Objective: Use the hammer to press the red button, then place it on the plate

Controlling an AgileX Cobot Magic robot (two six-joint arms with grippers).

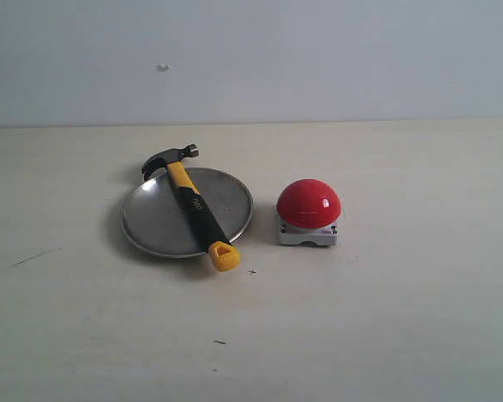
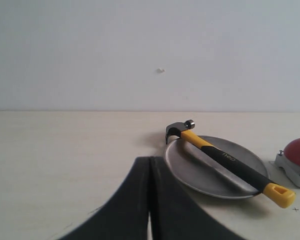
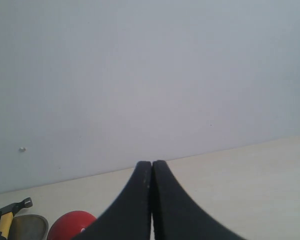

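The hammer (image 1: 193,203) lies diagonally across the silver plate (image 1: 155,222), its dark head past the far rim and its yellow looped end over the near rim. The red button (image 1: 308,203) on its grey base stands just right of the plate. Neither gripper shows in the exterior view. In the left wrist view my left gripper (image 2: 150,165) is shut and empty, short of the plate (image 2: 200,167) and hammer (image 2: 225,160). My right gripper (image 3: 152,167) is also shut with nothing in it; the button (image 3: 70,225) and the hammer head (image 3: 12,206) sit low at that view's edge.
The pale table (image 1: 386,318) runs back to a plain white wall (image 1: 318,59). A few small dark marks (image 1: 251,271) dot the tabletop near the plate.
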